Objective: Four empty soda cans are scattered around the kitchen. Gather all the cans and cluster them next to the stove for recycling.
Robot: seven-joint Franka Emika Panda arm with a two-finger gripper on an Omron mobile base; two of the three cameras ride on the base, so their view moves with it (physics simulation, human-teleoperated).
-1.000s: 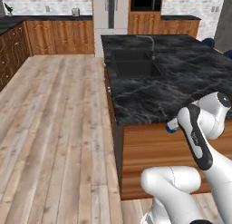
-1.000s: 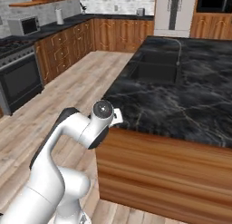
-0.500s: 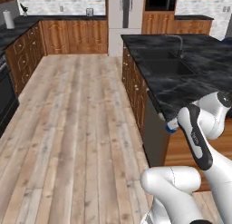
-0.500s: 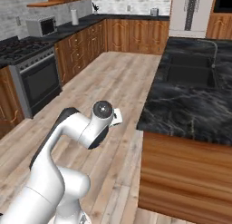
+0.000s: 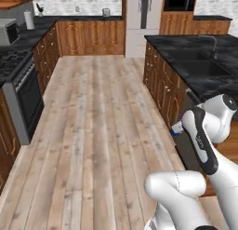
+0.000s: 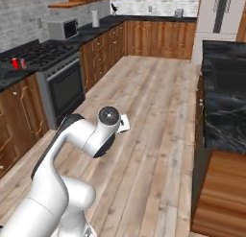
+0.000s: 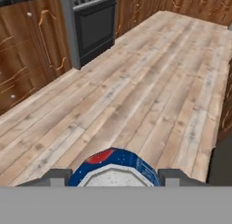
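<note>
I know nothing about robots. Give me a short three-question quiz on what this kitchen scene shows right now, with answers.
1. True or false: the fingers hold a blue and white soda can.
2. Multiple choice: where do the red cans stand? A) on the wooden floor; B) on the dark counter beside the stove; C) on the island by the sink.
3. Fill in: in the right base view, the appliance on the counter beyond the stove is a ____.

Key: 1 true; 2 B; 3 microwave.
</note>
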